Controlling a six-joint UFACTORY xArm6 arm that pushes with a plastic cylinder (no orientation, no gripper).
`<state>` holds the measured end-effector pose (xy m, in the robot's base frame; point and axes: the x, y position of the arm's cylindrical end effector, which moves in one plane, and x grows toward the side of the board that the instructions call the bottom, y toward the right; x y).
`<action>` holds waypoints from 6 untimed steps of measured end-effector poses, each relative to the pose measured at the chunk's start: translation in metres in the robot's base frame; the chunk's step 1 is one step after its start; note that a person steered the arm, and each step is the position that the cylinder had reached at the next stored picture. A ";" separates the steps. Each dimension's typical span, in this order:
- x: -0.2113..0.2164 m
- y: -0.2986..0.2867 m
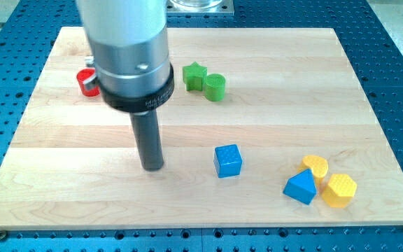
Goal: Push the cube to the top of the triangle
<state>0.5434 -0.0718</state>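
A blue cube point(228, 160) sits on the wooden board point(271, 91) a little right of centre, toward the view's bottom. A blue triangle point(300, 187) lies to its lower right, near the board's bottom right. My tip point(152, 168) rests on the board to the left of the cube, about a cube and a half away, not touching it. The arm's grey body rises from it toward the view's top.
Two yellow blocks flank the triangle: one point(315, 166) just above it, a hexagonal one point(340, 190) to its right. A green star point(194, 75) and a green cylinder point(215, 87) sit at the top centre. A red block point(86, 82) is partly hidden behind the arm.
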 end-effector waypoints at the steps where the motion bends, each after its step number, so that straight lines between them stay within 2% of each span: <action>1: 0.004 0.082; 2: -0.009 0.148; 3: -0.017 0.087; 4: -0.050 0.163; 6: 0.011 0.181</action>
